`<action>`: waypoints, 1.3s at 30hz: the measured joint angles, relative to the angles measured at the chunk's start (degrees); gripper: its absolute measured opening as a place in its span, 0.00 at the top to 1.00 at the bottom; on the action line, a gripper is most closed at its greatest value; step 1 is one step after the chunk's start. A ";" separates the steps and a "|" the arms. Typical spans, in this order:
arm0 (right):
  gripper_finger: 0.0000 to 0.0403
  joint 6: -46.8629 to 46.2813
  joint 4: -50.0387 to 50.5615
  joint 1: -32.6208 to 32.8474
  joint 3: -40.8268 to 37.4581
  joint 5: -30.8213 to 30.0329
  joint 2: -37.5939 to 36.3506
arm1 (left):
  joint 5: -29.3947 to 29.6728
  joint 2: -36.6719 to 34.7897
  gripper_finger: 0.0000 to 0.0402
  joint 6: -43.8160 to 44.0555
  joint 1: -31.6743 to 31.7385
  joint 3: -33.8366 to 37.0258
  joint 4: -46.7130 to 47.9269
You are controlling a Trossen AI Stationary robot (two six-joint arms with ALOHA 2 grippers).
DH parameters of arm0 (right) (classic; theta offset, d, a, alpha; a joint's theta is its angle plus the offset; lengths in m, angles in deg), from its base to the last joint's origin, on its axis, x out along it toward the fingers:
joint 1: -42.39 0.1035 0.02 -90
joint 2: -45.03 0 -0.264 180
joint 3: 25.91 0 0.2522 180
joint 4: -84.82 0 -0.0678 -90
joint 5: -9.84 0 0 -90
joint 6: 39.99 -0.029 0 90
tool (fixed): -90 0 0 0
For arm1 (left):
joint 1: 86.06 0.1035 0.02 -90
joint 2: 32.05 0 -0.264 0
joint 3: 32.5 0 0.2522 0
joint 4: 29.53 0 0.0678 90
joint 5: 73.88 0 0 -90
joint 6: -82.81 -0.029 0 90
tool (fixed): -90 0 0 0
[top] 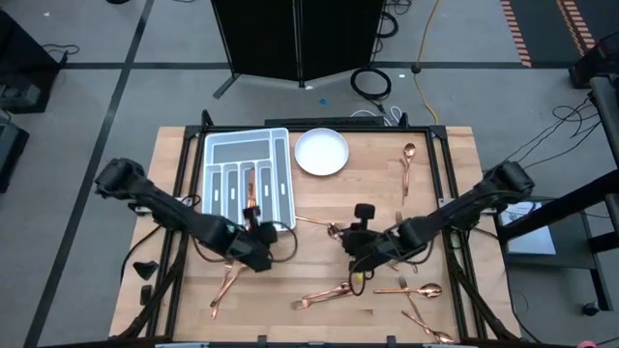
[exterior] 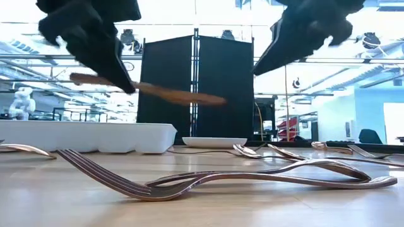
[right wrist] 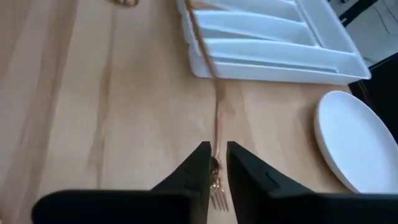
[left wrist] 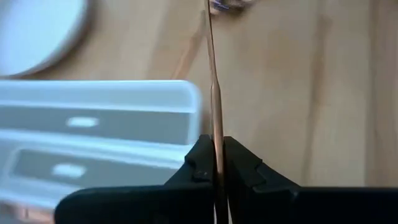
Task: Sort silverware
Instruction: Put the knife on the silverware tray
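L tool [left wrist: 216, 177] shut tight on knife, piece held edge-on, off desk [top: 455, 184], just beside grey tray [top: 218, 150] near-right corner. R tool [right wrist: 217, 165] at desk centre, fingers [right wrist: 198, 163] parted slightly and empty, above a fork lying on desk. Knife held by L tool alone, lifted per low view. Other silverware: spoon [top: 408, 155] near far-right edge, several pcs [top: 329, 293] along near edge, one knife in tray slot [top: 250, 188]. White plate [top: 321, 152] right of tray.

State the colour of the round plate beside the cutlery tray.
The plate is plain white, shown best in the high view, right of the tray.
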 joint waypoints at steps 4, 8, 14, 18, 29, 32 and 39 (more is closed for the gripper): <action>0.86 -3.00 4.27 -0.09 -0.04 -0.44 -2.76 | 0.34 -7.72 0.98 9.21 0.64 -0.06 11.01; 0.86 -4.59 4.73 -0.36 -0.14 -4.03 -2.74 | 0.48 -15.50 0.98 28.26 1.85 -0.08 23.57; 0.87 -3.46 3.69 -1.47 -0.63 -8.99 -1.44 | 7.16 -21.54 0.98 55.30 1.29 2.52 33.47; 0.87 -3.54 4.01 -1.65 -1.19 -8.90 -1.41 | 7.28 -21.58 0.98 67.06 1.31 7.92 33.21; 0.88 -2.56 3.86 -1.69 -1.23 -8.90 -1.37 | 8.19 -21.56 0.96 83.42 2.32 17.78 26.36; 0.88 -2.25 3.83 -1.69 -1.23 -8.94 -1.37 | 8.11 -21.56 0.95 83.11 2.84 19.65 20.49; 0.88 -1.49 3.50 -1.69 -1.21 -8.97 -1.37 | 7.90 -20.58 0.94 79.06 5.64 21.65 12.16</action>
